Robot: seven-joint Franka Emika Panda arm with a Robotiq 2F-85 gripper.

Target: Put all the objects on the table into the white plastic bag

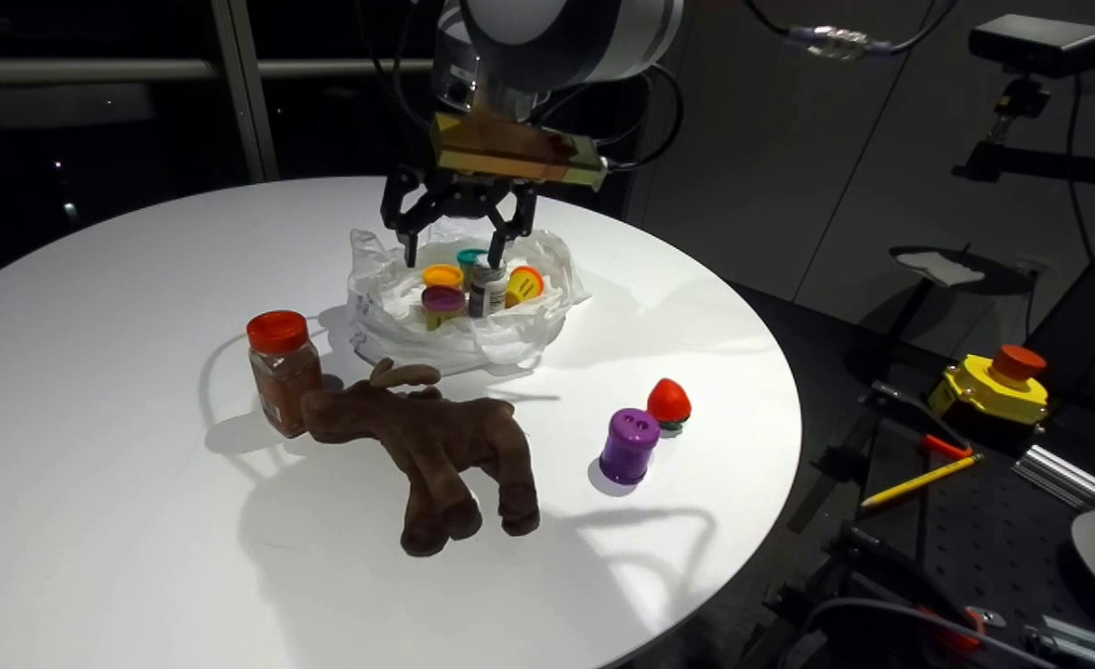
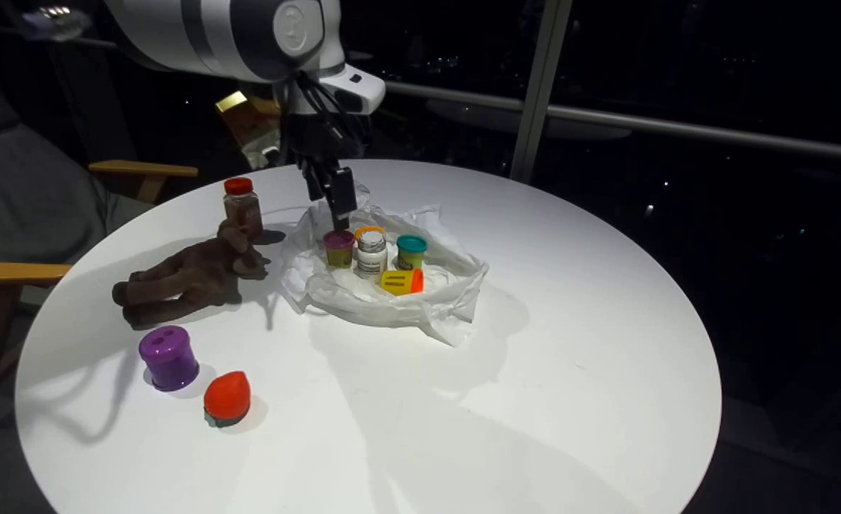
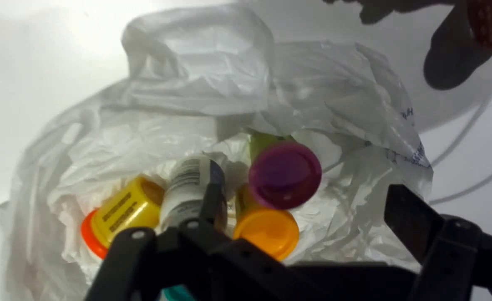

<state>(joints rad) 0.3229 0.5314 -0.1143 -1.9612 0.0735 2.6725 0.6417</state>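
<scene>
My end effector (image 1: 453, 258) spread wide over white bag (image 1: 417, 346); four tubs (image 1: 443, 305), white bottle (image 1: 487, 294) inside. In an exterior view, from bag: plush moose (image 1: 441, 435) 6 o'clock, red-lidded jar (image 1: 285, 376) 8, strawberry (image 1: 668, 402) 4, purple container (image 1: 629, 448) between 4 and 5, all on table (image 1: 120, 520).

Wrist view: teal lid (image 3: 178, 293) mostly hidden

Hung overhead with the bent white-and-black arm (image 2: 160, 32), pointed the black gripper (image 1: 453, 261) downward at its end, and held both fingers (image 1: 409, 245) spread wide apart.
</scene>
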